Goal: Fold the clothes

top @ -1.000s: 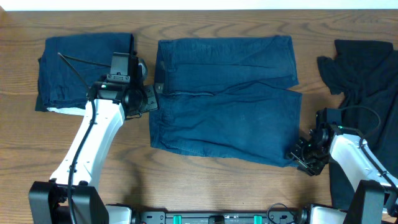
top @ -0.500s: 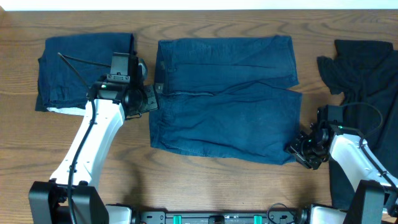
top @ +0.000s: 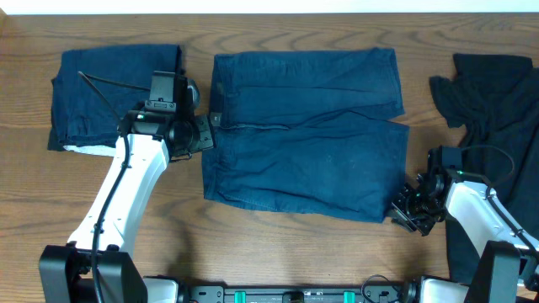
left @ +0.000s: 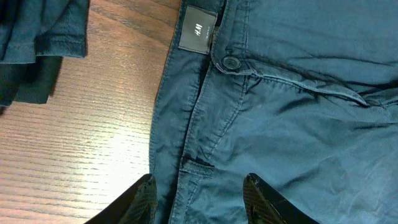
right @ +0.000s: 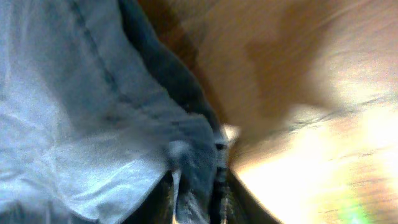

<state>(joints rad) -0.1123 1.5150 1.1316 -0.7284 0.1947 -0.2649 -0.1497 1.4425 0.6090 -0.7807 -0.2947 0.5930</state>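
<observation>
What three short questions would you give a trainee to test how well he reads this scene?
1. True or false: the black garment lies on the right arm's side.
2. Where on the denim garment is the right gripper? A) its near right corner B) its far left corner C) its middle
3. Which fastener sits beside the label in the left wrist view?
Key: 1 true; 2 A; 3 a button.

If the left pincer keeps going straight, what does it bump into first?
Most likely the blue jeans: the left pincer points at their waistband, which lies below its open jaws. Its height above the cloth is unclear.
</observation>
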